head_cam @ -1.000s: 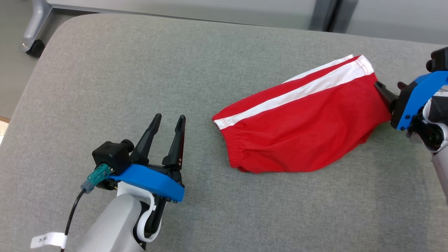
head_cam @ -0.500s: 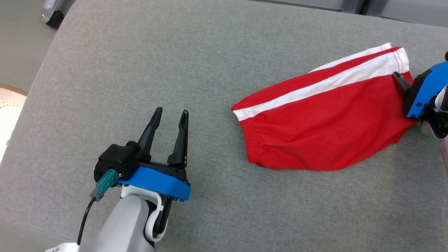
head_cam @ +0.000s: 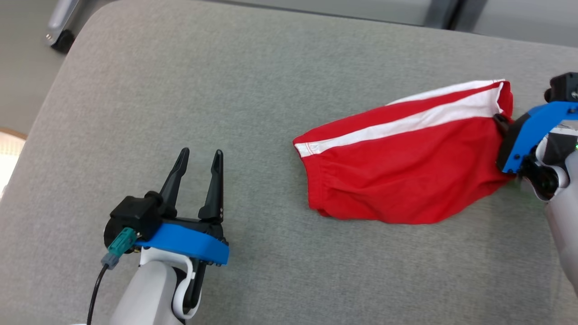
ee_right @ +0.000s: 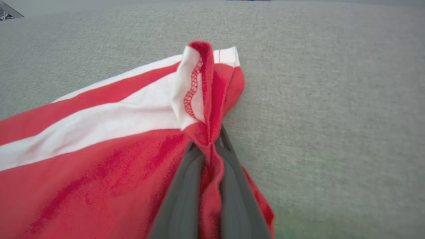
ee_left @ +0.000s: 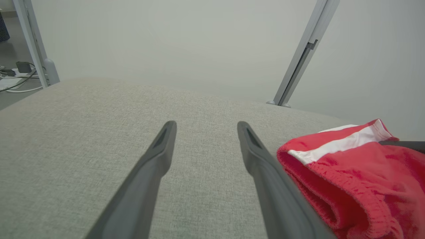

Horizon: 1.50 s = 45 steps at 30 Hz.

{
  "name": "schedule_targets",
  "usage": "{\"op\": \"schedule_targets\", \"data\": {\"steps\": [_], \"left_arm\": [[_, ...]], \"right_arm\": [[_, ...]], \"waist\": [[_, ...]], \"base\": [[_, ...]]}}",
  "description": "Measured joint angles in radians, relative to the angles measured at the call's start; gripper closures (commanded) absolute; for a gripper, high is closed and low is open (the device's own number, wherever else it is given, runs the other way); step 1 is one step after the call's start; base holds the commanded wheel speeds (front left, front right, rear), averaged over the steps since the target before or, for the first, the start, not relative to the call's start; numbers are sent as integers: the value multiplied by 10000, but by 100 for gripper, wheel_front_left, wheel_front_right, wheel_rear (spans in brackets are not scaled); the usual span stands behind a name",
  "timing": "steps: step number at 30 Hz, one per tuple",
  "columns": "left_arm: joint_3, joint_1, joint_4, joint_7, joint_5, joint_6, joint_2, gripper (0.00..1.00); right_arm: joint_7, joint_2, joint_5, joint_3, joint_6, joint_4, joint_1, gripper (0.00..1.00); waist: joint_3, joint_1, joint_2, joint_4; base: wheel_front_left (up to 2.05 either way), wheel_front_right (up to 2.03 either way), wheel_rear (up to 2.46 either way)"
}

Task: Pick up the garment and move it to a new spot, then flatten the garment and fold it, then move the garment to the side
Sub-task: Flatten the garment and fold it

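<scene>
We read no lettering, number, brand or sign right now, nothing legible on the red garment (head_cam: 397, 180) pinched between the jaws of the right gripper (head_cam: 500, 121), nothing on the grey cushion (head_cam: 271, 90) ahead of the spread jaws of the left gripper (head_cam: 201, 153).

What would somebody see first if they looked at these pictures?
The bright red shorts with white side stripes jump out, lying on the right half of the grey padded surface. The right gripper is pinched shut on a bunched bit of the shorts' far-right edge. The left gripper sits at the lower left with its two dark fingers apart, holding nothing.
</scene>
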State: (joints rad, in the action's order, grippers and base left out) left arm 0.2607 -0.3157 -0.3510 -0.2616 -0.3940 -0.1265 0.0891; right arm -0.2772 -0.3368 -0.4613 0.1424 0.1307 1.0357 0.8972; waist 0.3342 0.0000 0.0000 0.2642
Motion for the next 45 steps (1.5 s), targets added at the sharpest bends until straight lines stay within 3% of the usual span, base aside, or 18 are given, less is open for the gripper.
{"op": "schedule_targets", "data": {"steps": [10,16,22,28,35,36,37,45], "left_arm": [[-234,752,224,0,-31,-25,506,0],[-190,887,222,0,-35,-25,560,0],[-104,931,190,0,-107,-25,562,0],[65,946,157,0,-173,-25,568,0],[165,933,130,0,-197,-25,543,0],[173,931,125,-2,-199,-25,537,0],[196,922,117,0,-199,-25,531,0],[138,884,96,0,-203,-25,577,0]], "right_arm": [[449,-805,844,-610,0,-918,-1121,100],[213,-782,1804,-1392,0,-1684,-1446,100],[-813,336,2608,-1503,-2,-2968,-1642,100],[-1973,1730,3116,-884,0,-4050,-1753,100],[-2600,2610,3452,-194,0,-4169,-2173,100],[-2600,2669,3446,-171,0,-4153,-2211,72],[-2598,2721,3411,-194,0,-4117,-2249,0],[-1933,2853,1733,-408,0,-4986,-2245,0]], "waist": [[-1029,-1,0,-1230],[-1477,0,0,-1455],[-1610,-1,0,-1306],[-1629,-1,0,-1072],[-1589,0,0,-764],[-1578,-1,0,-728],[-1567,-1,0,-695],[-1583,-1,0,-726]], "base": [[0,0,0],[0,0,0],[0,0,0],[0,0,0],[0,0,0],[0,0,0],[0,0,0],[0,0,0]]}}
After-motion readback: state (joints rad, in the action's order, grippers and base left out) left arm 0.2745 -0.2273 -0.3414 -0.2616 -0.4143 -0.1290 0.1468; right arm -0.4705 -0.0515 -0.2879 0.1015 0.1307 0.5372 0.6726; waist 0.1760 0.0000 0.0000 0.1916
